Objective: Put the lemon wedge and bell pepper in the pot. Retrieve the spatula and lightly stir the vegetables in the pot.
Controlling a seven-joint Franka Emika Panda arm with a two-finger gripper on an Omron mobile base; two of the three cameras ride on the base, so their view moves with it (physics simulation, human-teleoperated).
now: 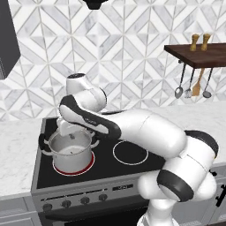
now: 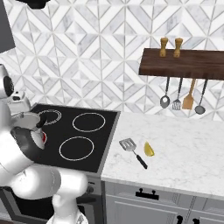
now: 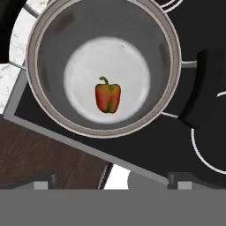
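Observation:
A red-orange bell pepper (image 3: 107, 98) lies on the pale floor of the steel pot (image 3: 46, 42). The pot (image 1: 70, 152) stands on the stove's front-left burner, which glows red. My gripper (image 3: 112, 182) hangs straight above the pot's mouth, open, with its fingertips (image 3: 42, 182) wide apart and nothing between them. In the left base view the gripper (image 1: 70, 130) sits just over the pot's rim. The yellow lemon wedge (image 2: 149, 149) lies on the marble counter right of the stove. The spatula (image 2: 133, 151) lies beside it, grey head to the left, black handle pointing toward the counter's front.
The black stovetop (image 2: 89, 140) has three other burners, unlit. A wooden shelf (image 2: 183, 63) on the wall carries two mills, with a ladle (image 2: 165, 101), a wooden turner (image 2: 189, 101) and other utensils hanging below. Marble counter (image 1: 17, 150) flanks the stove.

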